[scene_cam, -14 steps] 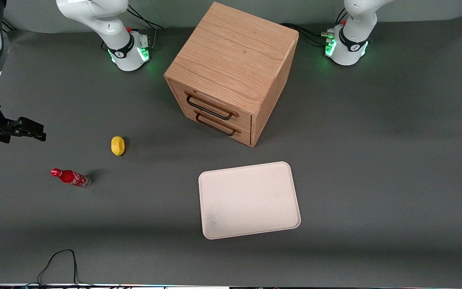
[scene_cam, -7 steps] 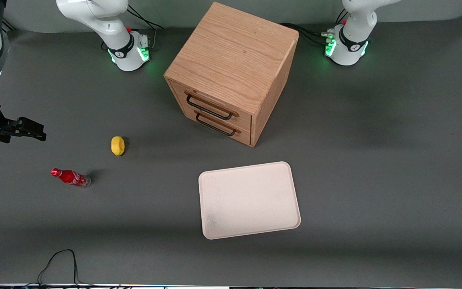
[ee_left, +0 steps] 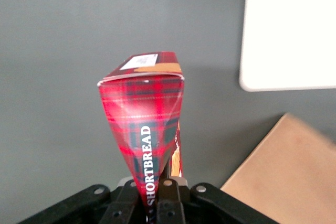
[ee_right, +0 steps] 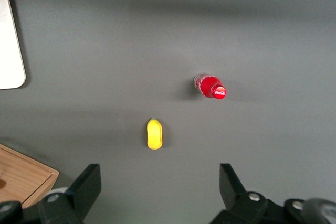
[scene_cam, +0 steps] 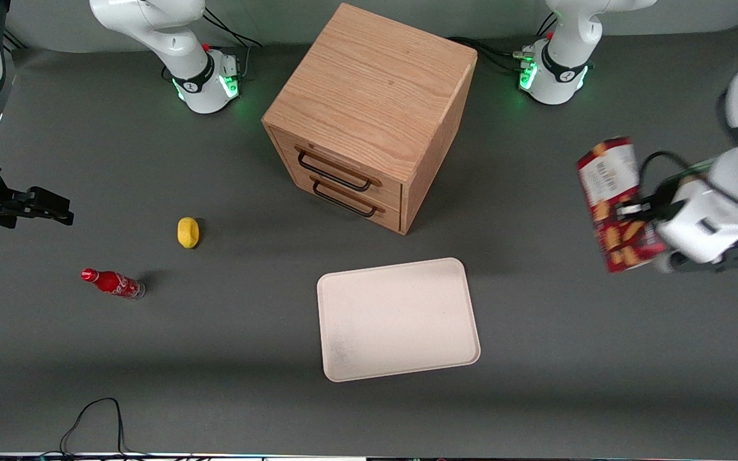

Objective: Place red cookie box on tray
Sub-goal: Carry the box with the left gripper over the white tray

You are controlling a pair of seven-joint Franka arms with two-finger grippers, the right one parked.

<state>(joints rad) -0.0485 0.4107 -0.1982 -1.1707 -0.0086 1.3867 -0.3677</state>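
Red cookie box (scene_cam: 617, 203) in tightly closed pincer (scene_cam: 631, 210) (aloft, apart from tray (scene_cam: 398, 318)).

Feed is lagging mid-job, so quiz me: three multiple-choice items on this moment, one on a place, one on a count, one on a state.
1. Where is the red cookie box?
A. On the tray
B. Held above the table, toward the working arm's end
C. In a drawer

2. How many drawer handles show on the wooden cabinet?
A. One
B. Two
C. Three

3. What is the gripper doing?
A. Shut on the box
B. Open over the tray
C. Holding the soda bottle

Key: 1 B, the box hangs clear of the tray. 2 B, two dark handles on the cabinet front. 3 A, the fingers pinch the box end.
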